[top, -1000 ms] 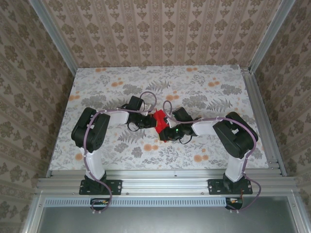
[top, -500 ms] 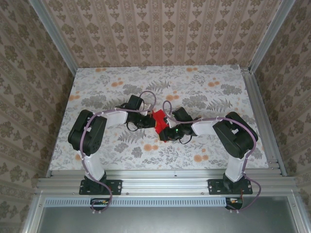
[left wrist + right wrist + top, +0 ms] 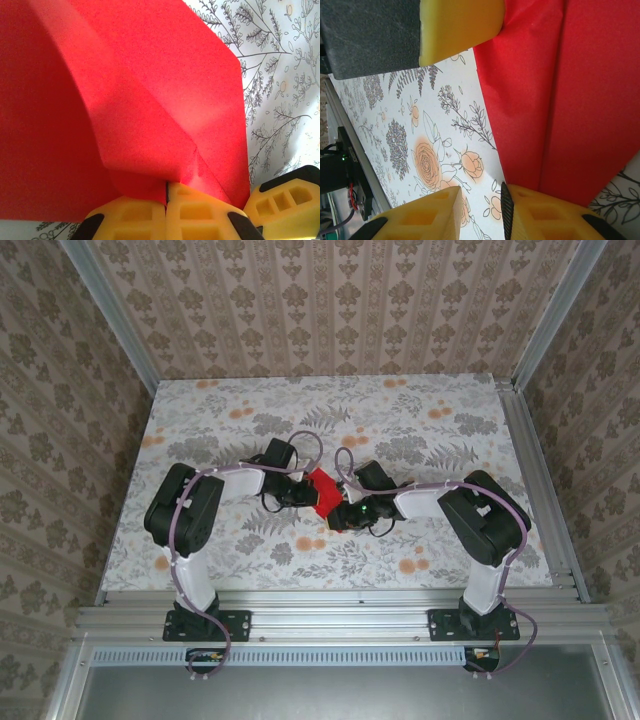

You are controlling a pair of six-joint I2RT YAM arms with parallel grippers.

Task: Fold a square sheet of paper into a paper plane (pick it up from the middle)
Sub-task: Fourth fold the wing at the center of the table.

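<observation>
The square sheet of paper (image 3: 322, 487), bright red and creased into folded flaps, sits mid-table between both grippers. In the left wrist view the sheet (image 3: 150, 90) rises from my left gripper (image 3: 166, 192), whose yellow fingers are shut on its lower fold. From above, my left gripper (image 3: 303, 491) meets the sheet's left side. My right gripper (image 3: 345, 511) is at the sheet's near right. In the right wrist view my right gripper (image 3: 480, 210) stands open over bare table, its right finger (image 3: 545, 215) under the edge of the sheet (image 3: 560, 100). A left finger (image 3: 460, 25) shows at the top.
The floral tablecloth (image 3: 230, 430) covers the table, with patterned walls on three sides. An aluminium rail (image 3: 340, 612) runs along the near edge, by the arm bases. Both forearms and their cables crowd the table's middle.
The left arm's elbow swung slightly out and back. The red sheet has shifted a little left and looks more compact; the red tip by the right gripper still shows.
</observation>
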